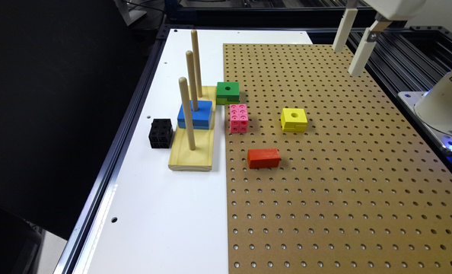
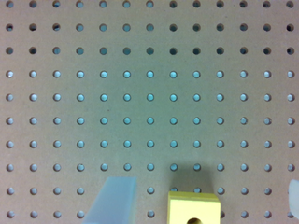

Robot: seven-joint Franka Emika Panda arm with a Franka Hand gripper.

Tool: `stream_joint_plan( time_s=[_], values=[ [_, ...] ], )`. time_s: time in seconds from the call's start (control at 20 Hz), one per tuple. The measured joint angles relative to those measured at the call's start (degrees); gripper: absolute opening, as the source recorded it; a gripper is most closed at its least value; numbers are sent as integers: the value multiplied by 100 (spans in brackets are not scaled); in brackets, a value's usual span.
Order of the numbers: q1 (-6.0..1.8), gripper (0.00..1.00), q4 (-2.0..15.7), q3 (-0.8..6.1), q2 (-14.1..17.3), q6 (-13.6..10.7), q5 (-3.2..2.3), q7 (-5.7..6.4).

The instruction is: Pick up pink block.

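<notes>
The pink block (image 1: 238,118), built of small studded cubes, sits on the brown pegboard (image 1: 325,182) close to its edge toward the exterior view's left. My gripper (image 1: 347,61) hangs high above the pegboard's far part, well toward the exterior view's right of the pink block and far from it. In the wrist view my gripper (image 2: 205,184) is open, its pale fingers (image 2: 114,201) spread wide with nothing held between them, looking down on pegboard and the yellow block.
A yellow block with a hole (image 1: 294,119) (image 2: 193,208) lies between gripper and pink block. A green block (image 1: 227,92), a red block (image 1: 263,158) and a black cube block (image 1: 160,133) lie nearby. A wooden peg stand (image 1: 193,152) holds a blue block (image 1: 195,114).
</notes>
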Motion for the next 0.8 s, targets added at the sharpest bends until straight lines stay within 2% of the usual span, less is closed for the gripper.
stream_joint_plan(
  time_s=[0.8],
  values=[
    [-7,100,22,0,-28,61,0,0]
  ],
)
